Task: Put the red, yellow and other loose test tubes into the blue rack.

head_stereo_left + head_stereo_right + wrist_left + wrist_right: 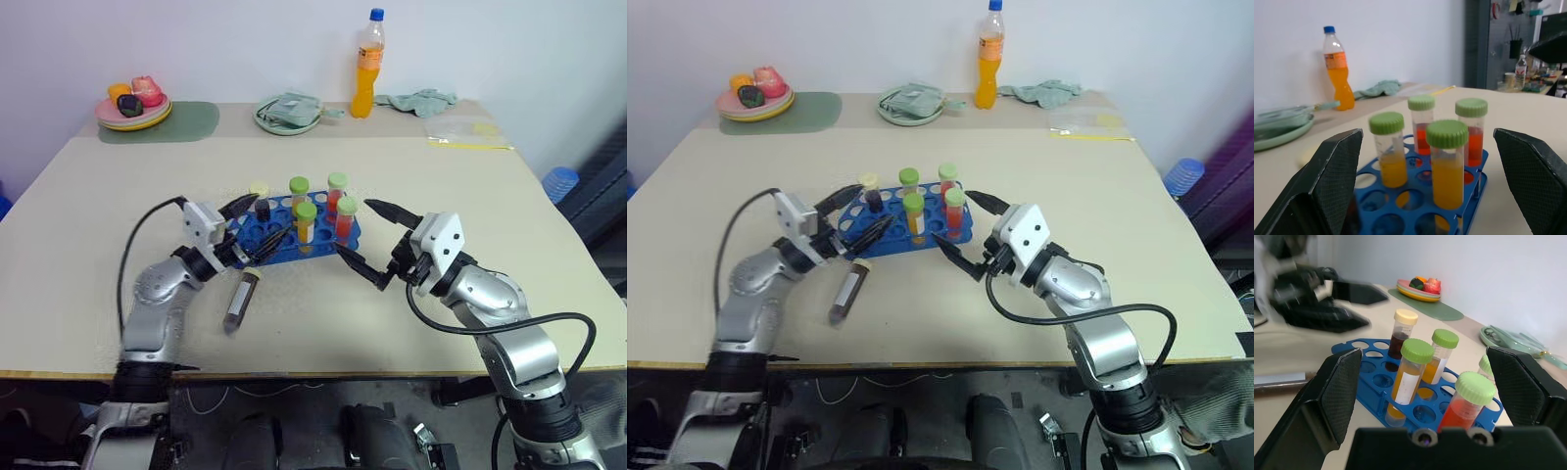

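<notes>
The blue rack (286, 235) stands mid-table. It holds two orange-filled tubes (305, 223) and two red-filled tubes (345, 217), all with green caps, plus a dark tube with a yellow cap (261, 201). One loose dark tube (239, 300) lies flat on the table in front of the rack's left end. My left gripper (271, 216) hovers open at that left end, with nothing between its fingers (1327, 181). The right gripper (353, 225) is open and empty at the rack's right end, its fingers (1327, 401) on either side of the tubes.
Along the far edge are a plate of toy fruit (134, 106) on a green mat (186, 122), a green dish with a cloth (289, 113), an orange drink bottle (367, 69), a teal cloth (421, 100) and a plastic bag (465, 129).
</notes>
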Action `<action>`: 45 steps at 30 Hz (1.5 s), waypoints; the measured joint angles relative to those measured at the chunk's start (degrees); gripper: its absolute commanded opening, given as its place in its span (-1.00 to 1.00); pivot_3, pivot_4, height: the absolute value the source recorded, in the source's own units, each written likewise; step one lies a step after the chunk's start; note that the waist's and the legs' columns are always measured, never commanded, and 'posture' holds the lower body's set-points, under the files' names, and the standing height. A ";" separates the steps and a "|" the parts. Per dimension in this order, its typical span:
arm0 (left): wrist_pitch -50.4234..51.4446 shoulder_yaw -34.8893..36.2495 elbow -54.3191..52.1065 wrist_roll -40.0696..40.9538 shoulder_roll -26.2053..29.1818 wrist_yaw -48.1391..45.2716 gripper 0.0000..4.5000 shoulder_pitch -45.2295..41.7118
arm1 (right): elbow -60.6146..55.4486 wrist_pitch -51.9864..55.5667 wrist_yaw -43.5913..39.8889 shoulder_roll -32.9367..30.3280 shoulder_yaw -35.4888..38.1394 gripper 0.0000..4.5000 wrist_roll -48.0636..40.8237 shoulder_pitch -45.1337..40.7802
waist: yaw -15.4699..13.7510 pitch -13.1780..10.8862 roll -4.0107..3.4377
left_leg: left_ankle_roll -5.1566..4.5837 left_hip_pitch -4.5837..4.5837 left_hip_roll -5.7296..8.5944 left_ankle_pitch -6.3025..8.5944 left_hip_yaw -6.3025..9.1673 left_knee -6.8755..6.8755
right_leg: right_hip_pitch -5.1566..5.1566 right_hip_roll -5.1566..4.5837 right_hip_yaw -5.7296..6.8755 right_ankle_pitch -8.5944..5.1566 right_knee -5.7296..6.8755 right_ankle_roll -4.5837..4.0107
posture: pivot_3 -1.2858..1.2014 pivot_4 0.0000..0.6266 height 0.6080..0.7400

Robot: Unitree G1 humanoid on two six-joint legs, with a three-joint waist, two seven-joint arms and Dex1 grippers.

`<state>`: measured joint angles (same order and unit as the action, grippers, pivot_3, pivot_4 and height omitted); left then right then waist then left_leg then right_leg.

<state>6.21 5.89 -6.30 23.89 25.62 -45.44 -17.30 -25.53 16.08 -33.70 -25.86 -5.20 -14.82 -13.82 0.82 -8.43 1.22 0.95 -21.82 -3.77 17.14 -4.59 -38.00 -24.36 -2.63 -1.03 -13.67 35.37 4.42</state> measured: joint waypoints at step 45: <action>85.81 -25.22 17.10 37.04 21.28 21.33 0.40 -34.03 | 2.69 -1.46 -4.62 0.02 -0.67 1.00 -1.14 -1.98 | -0.30 -0.77 0.55 | 0.21 -0.21 0.14 -0.12 0.04 -0.10 | -0.18 -0.06 -0.04 0.00 0.11 0.01 | 0.03 -0.52 1.00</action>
<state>92.02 -19.34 10.80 60.93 46.90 -24.10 -51.33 -22.84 14.62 -38.32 -25.84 -5.87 -15.95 -15.80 0.52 -9.20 1.77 1.16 -22.03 -3.63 17.02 -4.55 -38.10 -24.54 -2.70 -1.07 -13.67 35.48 4.43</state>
